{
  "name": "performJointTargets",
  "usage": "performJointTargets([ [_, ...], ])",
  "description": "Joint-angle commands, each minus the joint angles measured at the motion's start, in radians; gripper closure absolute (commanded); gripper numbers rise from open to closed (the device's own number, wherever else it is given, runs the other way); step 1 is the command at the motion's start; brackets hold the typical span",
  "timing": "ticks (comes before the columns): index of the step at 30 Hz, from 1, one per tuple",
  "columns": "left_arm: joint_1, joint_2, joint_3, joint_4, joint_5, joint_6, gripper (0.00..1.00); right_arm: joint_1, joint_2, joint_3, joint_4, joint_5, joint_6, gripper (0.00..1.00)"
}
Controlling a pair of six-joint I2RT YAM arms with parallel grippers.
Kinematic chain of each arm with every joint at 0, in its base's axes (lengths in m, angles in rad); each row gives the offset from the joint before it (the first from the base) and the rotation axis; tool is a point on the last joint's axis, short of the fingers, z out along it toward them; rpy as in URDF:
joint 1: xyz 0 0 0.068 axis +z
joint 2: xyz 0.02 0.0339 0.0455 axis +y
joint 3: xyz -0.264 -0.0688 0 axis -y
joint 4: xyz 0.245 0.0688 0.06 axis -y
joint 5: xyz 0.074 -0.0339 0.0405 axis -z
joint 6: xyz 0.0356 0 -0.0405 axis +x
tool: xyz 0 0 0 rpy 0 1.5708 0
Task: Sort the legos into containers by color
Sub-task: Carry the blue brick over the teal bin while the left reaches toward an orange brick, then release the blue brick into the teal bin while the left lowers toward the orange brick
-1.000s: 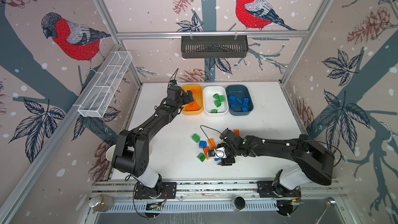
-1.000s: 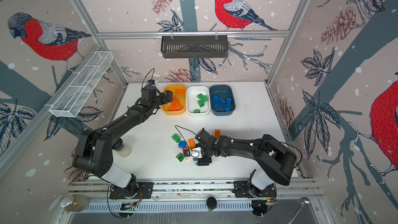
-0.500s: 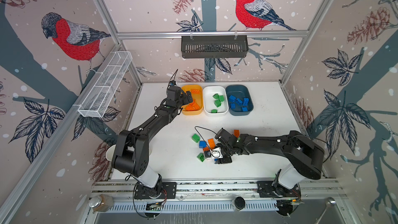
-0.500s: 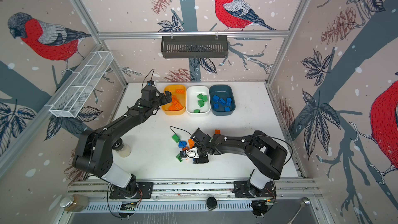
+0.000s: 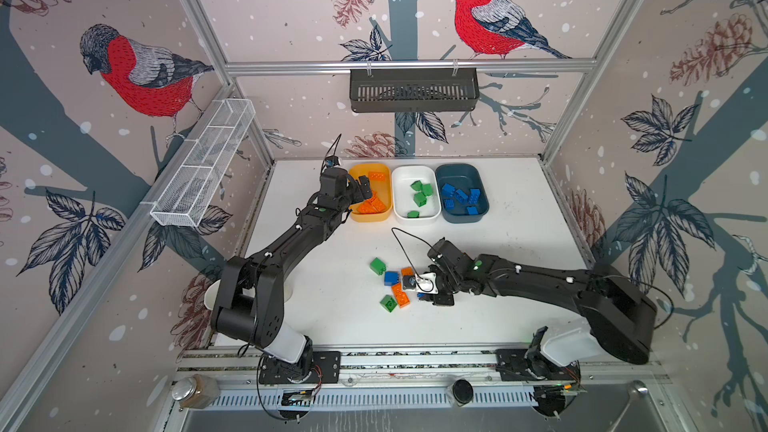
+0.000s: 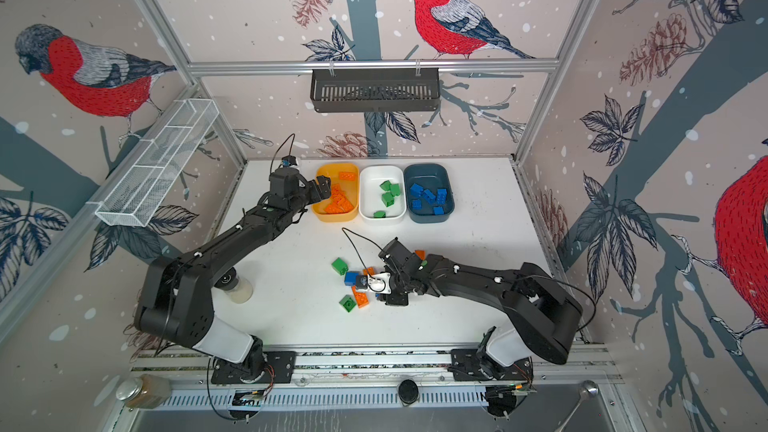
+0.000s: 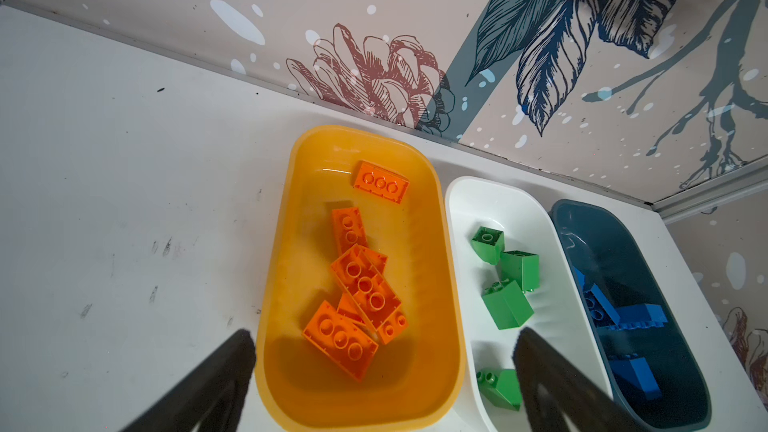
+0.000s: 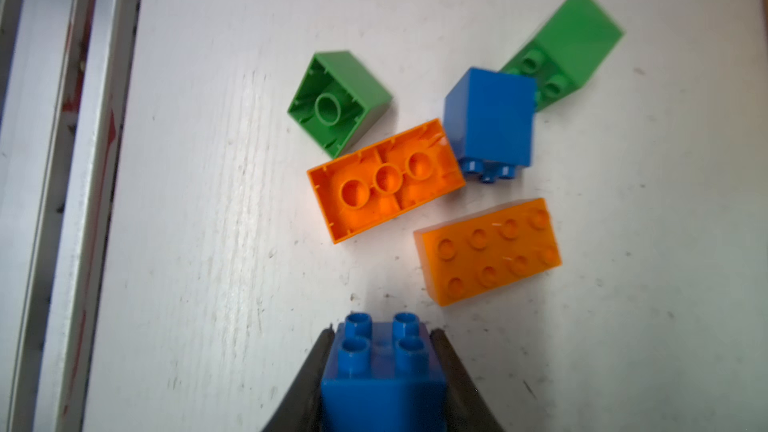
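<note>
Our right gripper [image 8: 382, 331], wider a moment ago, now clamps a blue brick [image 8: 382, 371] just above the worktop [image 8: 208, 201], ready for the teal tub [image 5: 459, 174]; our left gripper [image 7: 384, 336] hangs open over the yellow tub [image 7: 316, 201].

Between the black fingers [image 8: 307, 388] of the right gripper [image 8: 382, 330] sits a blue brick [image 8: 382, 392]. Just ahead of it, on the scuffed white table [image 8: 208, 201], lie two orange bricks [image 8: 386, 180], a second blue brick [image 8: 490, 118] and two green bricks [image 8: 338, 103]. Below the black left gripper [image 7: 384, 338], a yellow-orange tub [image 7: 286, 276] carries orange legos [image 7: 365, 284]. Beside it a white tub [image 7: 478, 201] has green legos [image 7: 507, 305], and a dark teal tub [image 7: 582, 226] has blue legos [image 7: 636, 317]. The walls [image 5: 291, 14] are pale pink-beige, patterned with red-breasted grey bullfinches [image 5: 482, 14], slate-blue branches, brown pine cones and white flecks.
</note>
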Motion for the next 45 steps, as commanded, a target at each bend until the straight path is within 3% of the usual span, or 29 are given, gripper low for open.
performJointTargets([
  [1, -0.003, -0.033, -0.03, 0.082, 0.015, -0.001, 0.03, -0.073, -0.078, -0.038, 0.143, -0.031, 0.145, 0.66],
  [8, -0.046, -0.056, -0.038, 0.114, 0.029, 0.022, 0.03, -0.323, -0.218, -0.106, 0.4, -0.031, 0.51, 0.65],
  [13, -0.136, -0.053, -0.018, 0.052, 0.023, 0.12, 0.03, -0.418, -0.238, -0.116, 0.473, 0.061, 0.648, 0.65],
  [18, -0.213, -0.053, -0.016, 0.023, 0.113, 0.206, 0.03, -0.529, -0.2, -0.113, 0.534, 0.103, 0.769, 0.65],
  [28, -0.461, -0.026, -0.038, 0.035, 0.102, 0.39, 0.03, -0.599, 0.008, 0.058, 0.52, 0.149, 0.788, 0.64],
  [37, -0.536, -0.018, -0.182, 0.258, 0.291, 0.495, 0.02, -0.611, 0.215, 0.256, 0.464, 0.211, 0.723, 0.63],
  [42, -0.601, 0.068, -0.114, 0.132, 0.321, 0.629, 0.02, -0.616, 0.36, 0.399, 0.416, 0.289, 0.74, 0.62],
  [45, -0.646, 0.129, -0.097, 0.122, 0.291, 0.72, 0.03, -0.619, 0.432, 0.485, 0.369, 0.338, 0.762, 0.55],
])
